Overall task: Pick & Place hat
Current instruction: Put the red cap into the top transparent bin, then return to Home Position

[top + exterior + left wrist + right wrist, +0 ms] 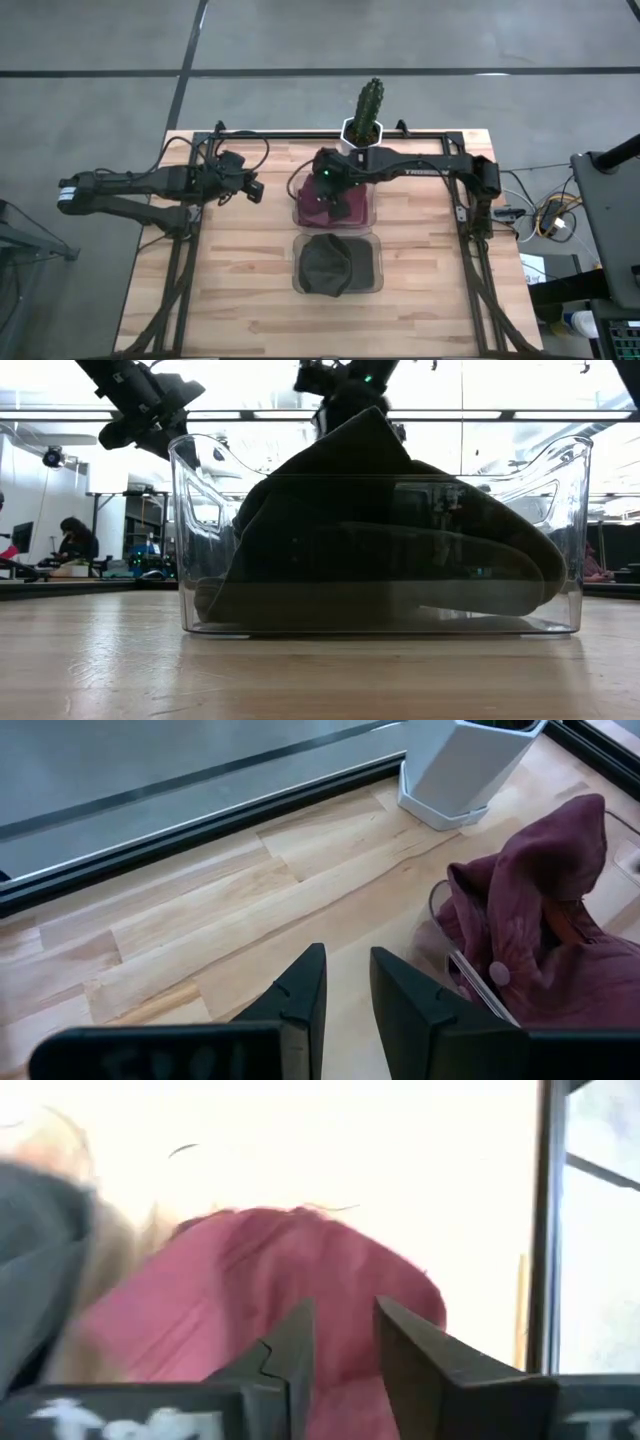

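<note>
Dark hat [333, 264] sat crumpled inside the clear bin [372, 285] nearest you on the surface [250, 290]; in the low view it filled that bin wall to wall, peak poking above the rim. Maroon hat [328, 205] lay in the second clear bin [297, 215], touching the first bin's far side, just in front of the white pot [352, 136] with the cactus [369, 102].

Your right gripper [338, 1330] was right over the maroon hat, arm reaching in from the right edge of the surface. Its jaws stood a narrow gap apart with maroon fabric directly ahead; the wrist view was smeared and washed out, so you probably weren't pinching the cloth, but I can't tell for sure whether anything was caught.

Your left gripper [347, 975] hung above bare wood left of the maroon bin, well apart from the dark hat. Its jaws were slightly parted, holding nothing. The left wrist view showed the maroon hat draped over its bin's rim, with the white pot beyond.

A person [75, 540] sat in the room behind, seen in the low view.
</note>
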Controlling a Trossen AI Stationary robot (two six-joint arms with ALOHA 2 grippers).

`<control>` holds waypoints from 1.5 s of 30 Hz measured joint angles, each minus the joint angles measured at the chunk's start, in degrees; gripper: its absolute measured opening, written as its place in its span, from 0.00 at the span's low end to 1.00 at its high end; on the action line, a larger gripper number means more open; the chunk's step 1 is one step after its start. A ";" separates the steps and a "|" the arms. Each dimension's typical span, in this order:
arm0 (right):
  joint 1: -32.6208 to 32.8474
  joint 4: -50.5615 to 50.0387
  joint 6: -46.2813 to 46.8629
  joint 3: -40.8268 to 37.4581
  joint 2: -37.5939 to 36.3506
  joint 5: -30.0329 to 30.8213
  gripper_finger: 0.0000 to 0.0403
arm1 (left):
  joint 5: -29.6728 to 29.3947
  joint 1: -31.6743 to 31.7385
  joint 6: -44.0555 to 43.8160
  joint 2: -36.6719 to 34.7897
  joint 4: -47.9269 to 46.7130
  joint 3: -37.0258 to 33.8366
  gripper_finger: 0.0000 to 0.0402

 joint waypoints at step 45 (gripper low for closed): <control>-2.84 -7.29 6.88 -0.45 -7.56 -13.46 0.08 | -0.42 0.01 9.63 0.01 0.07 -0.02 0.18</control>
